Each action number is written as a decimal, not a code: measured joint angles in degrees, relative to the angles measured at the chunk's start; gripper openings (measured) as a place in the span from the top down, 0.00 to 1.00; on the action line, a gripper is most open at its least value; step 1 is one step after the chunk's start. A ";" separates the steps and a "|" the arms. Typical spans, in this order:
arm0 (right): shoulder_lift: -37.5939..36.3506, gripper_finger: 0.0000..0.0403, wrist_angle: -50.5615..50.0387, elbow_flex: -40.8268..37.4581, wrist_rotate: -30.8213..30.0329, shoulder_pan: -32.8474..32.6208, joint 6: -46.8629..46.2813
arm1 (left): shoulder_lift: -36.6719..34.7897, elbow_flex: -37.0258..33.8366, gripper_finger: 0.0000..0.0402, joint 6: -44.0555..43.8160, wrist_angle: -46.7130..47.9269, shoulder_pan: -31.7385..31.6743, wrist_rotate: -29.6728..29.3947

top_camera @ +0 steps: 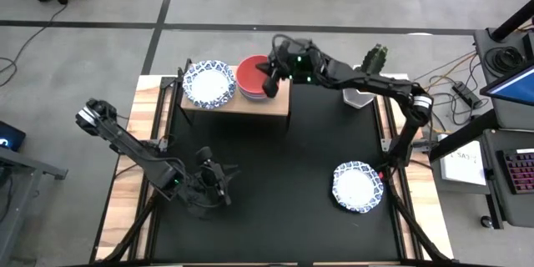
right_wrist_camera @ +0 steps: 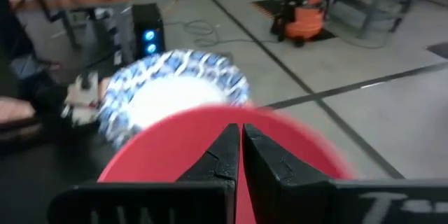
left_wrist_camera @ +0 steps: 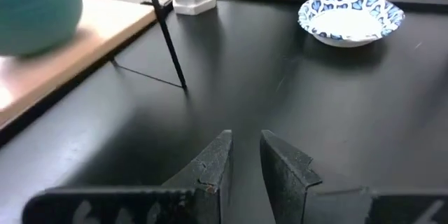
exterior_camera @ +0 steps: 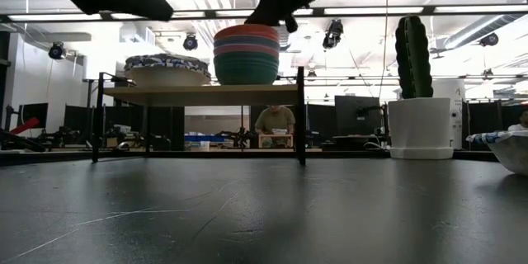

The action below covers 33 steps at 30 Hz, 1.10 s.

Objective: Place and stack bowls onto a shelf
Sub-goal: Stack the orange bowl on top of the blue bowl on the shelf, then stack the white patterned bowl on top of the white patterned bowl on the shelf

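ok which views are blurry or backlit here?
Right wrist view: red bowl and patterned bowl blurred. Left wrist view: stack on the shelf soft at the edge. Low view: ceiling lights backlight the stack and cactus. High view: evenly lit.

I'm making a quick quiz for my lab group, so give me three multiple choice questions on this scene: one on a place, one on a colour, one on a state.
1. Where is the lone patterned bowl off the shelf?
A. on the black mat near the right arm's base
B. under the shelf
C. beside the left end effector

2. The top bowl of the coloured stack is:
A. green
B. red
C. white

3. The right end effector is:
A. parked low
B. on the cactus
C. over the stack

A: high view shows it there. B: red from above. C: it hangs above the stack.
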<state>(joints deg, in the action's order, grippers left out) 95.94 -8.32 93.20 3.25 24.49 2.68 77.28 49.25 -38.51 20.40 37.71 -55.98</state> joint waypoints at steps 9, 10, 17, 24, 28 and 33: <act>-2.70 0.98 14.07 -13.55 0.19 -0.94 0.37 | 6.60 3.95 0.86 2.21 -2.64 0.00 -0.08; -2.86 0.98 15.42 -14.19 0.19 -0.96 0.39 | 7.12 4.77 0.86 3.05 -2.64 0.00 -0.13; -5.26 0.98 17.76 -14.86 0.19 -1.02 2.47 | 8.12 7.19 0.86 7.30 -2.27 0.00 -0.21; -8.44 0.98 17.88 -17.64 0.21 -1.22 2.53 | 8.08 7.19 0.86 7.33 -2.29 0.00 -0.41; -8.83 0.98 17.62 -19.69 0.19 -1.22 2.38 | 8.08 7.19 0.86 7.36 -2.29 0.00 -0.44; -12.30 0.98 15.94 -20.47 0.23 -3.18 1.89 | 8.08 7.19 0.86 7.36 -2.28 0.00 -0.44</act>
<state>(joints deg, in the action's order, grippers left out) 83.65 7.62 72.73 3.49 21.31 4.57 85.36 56.45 -31.16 18.12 37.71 -56.42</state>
